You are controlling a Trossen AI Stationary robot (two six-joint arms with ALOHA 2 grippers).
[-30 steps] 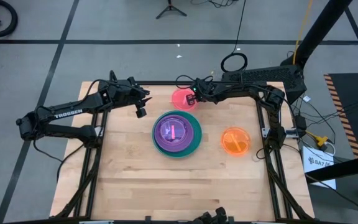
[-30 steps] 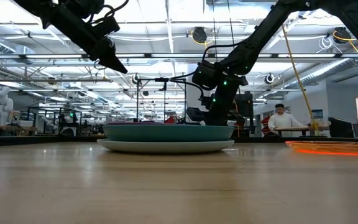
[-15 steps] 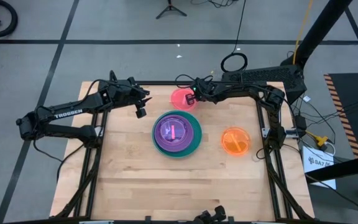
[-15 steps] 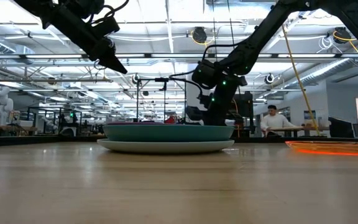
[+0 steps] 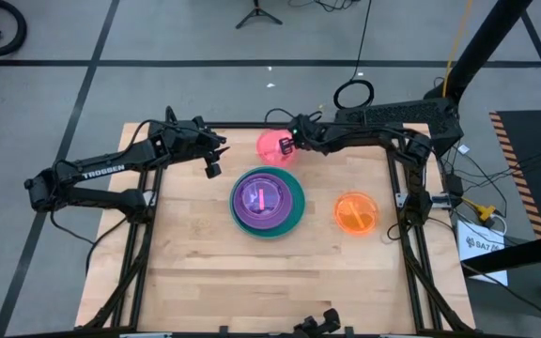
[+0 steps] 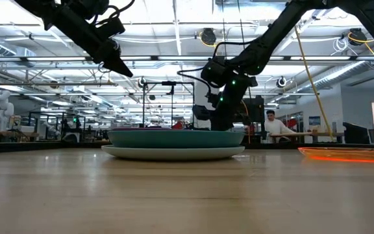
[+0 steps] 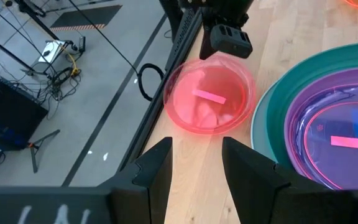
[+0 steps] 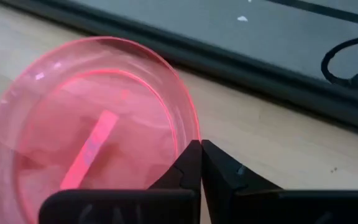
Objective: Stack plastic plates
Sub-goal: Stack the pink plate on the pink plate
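Observation:
A pink plate [image 5: 270, 145] sits near the table's far edge, with my right gripper [image 5: 288, 145] shut on its right rim. In the middle stands a stack [image 5: 267, 200]: a teal plate [image 6: 174, 138] on a paler one [image 6: 174, 153], with purple plates [image 7: 328, 118] inside. An orange plate [image 5: 356, 212] lies flat on the table to the right. My left gripper [image 5: 212, 169] hangs open above the table, left of the stack, with nothing between its fingers [image 7: 160, 168]. My right gripper pinches the pink plate's rim [image 8: 188, 134] between its two fingertips, on the side nearest the table's right edge. The fingers come from the right, slanting down. The held side is raised a little; whether the opposite side rests on the wood, I cannot tell.
A dark frame rail [image 5: 252, 125] runs along the table's far edge just behind the pink plate. Bare wood [image 5: 252, 282] spreads across the near half. A person [image 6: 273, 123] sits far off in the room behind.
My right gripper has risen slightly and tipped its wrist up, taking the pink plate's held rim with it. The plate has shifted a little toward the far edge. The left arm has kept still.

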